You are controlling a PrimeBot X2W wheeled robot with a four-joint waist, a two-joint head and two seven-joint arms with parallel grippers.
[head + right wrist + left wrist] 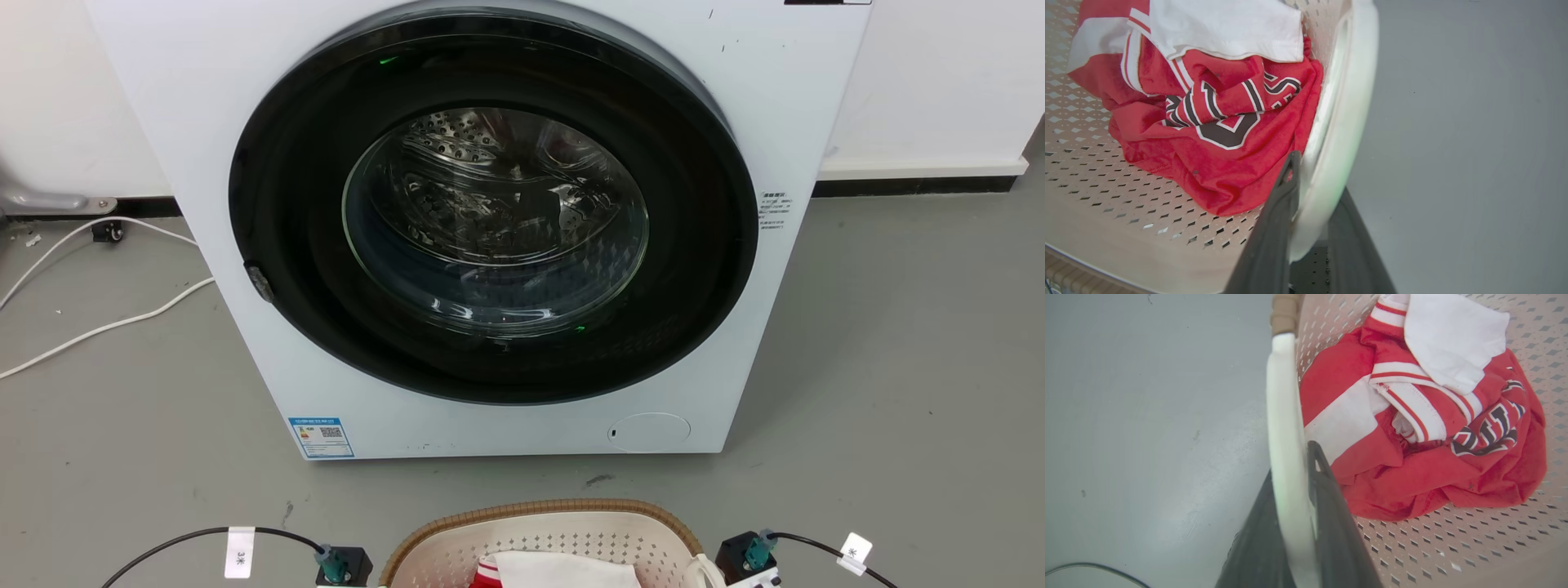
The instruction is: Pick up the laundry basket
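On the floor (898, 367) before the washing machine (506, 245), the laundry basket (539, 535) sat with your left fingers (1331, 498) clamped on its left handle (1284, 416) and your right fingers (1284, 192) on its right handle (1347, 102). You needed to raise both arms evenly, keeping the clothes (1412, 469) level.

Laundry basket (571, 541): cream perforated plastic, brown woven rim, white side handles (1284, 416); upright before washing machine (204, 163), clothes (563, 572) inside.

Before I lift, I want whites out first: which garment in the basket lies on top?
The plain white cloth, draped over the red jersey with striped trim and dark lettering in the laundry basket.
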